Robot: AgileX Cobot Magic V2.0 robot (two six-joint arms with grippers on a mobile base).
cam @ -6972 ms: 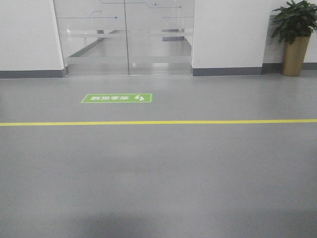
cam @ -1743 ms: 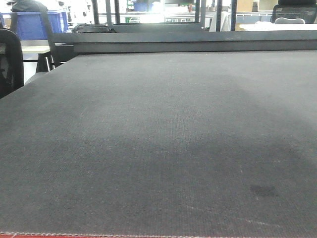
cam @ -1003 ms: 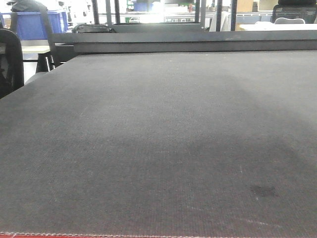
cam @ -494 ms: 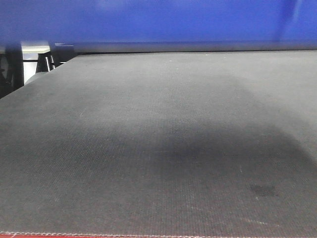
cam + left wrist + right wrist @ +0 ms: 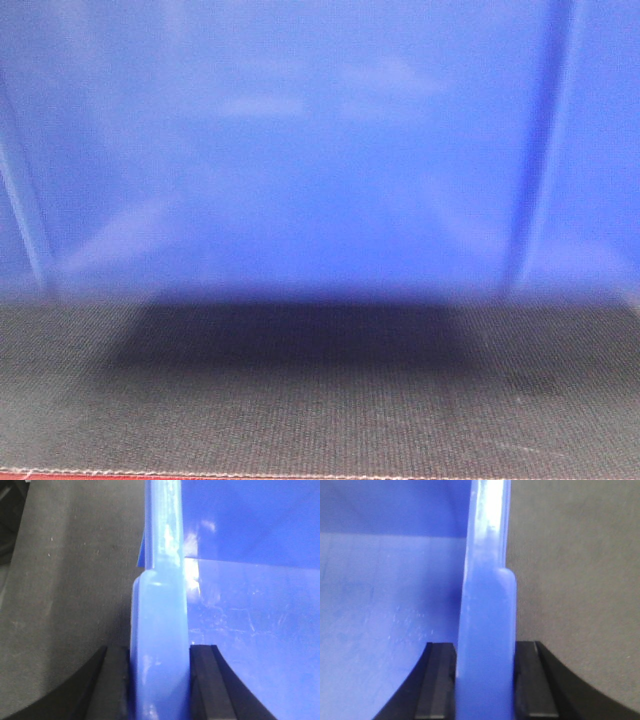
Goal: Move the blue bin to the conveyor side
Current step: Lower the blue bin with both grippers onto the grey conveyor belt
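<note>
Over dark belt (image 5: pixel 320 420), glossy ribbed blue bin (image 5: pixel 320 150), maybe touching; L tool (image 5: pixel 159 680), R tool (image 5: pixel 485 680) tight on rim.

blurred blue bin (image 5: pixel 320 150) overruns the front view's edges, probably hiding the belt (image 5: pixel 320 400) behind it

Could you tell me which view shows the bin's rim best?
The left wrist view: the rim fills mid-frame, brightly lit, clamped by the left gripper. The right wrist view shows the opposite rim, dimmer, in the right gripper. The front view shows only the bin wall and the belt.
</note>
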